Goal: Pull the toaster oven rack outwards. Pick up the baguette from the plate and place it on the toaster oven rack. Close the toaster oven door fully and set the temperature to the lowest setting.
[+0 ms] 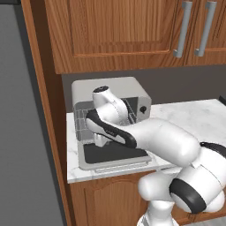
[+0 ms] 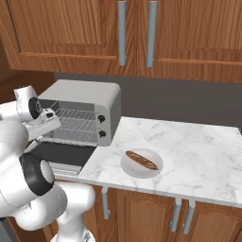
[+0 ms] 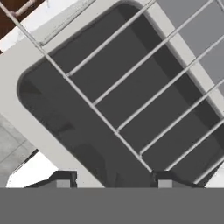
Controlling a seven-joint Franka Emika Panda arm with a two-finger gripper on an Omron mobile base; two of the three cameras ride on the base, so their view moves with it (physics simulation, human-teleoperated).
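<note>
The two dark fingertips (image 3: 164, 177) stood apart at the bottom of the hand view, with nothing clamped between them; the gripper (image 3: 114, 178) was released. Between and just beyond the tips ran the front bar of the toaster oven rack (image 3: 131, 109), a thin silver wire grid seen above the dark glass of the toaster oven door (image 3: 65, 109). Whether the tips touched the wire could not be told from this angle.

In the left base view the hand was largely hidden behind the arm's own wrist, low over the lowered door (image 1: 115, 155), which lay flat and open toward the counter edge. The rack (image 1: 81, 120) showed at the mouth of the cavity to the left of the wrist.

In the right base view the toaster oven (image 2: 80, 111) sat on the marble counter (image 2: 198, 151) against the back wall, its cavity open and the rack (image 2: 73, 126) visible inside. Two small black knobs (image 2: 101, 126) stood one above the other on its right front panel. The door (image 2: 61, 153) hung down in front, its silver bar handle at the near edge.

The baguette (image 2: 141, 160) lay diagonally on the round off-white plate (image 2: 130, 169), to the right of the oven, well apart from the gripper. Wooden cabinets (image 2: 94, 33) with grey bar handles hung above.
</note>
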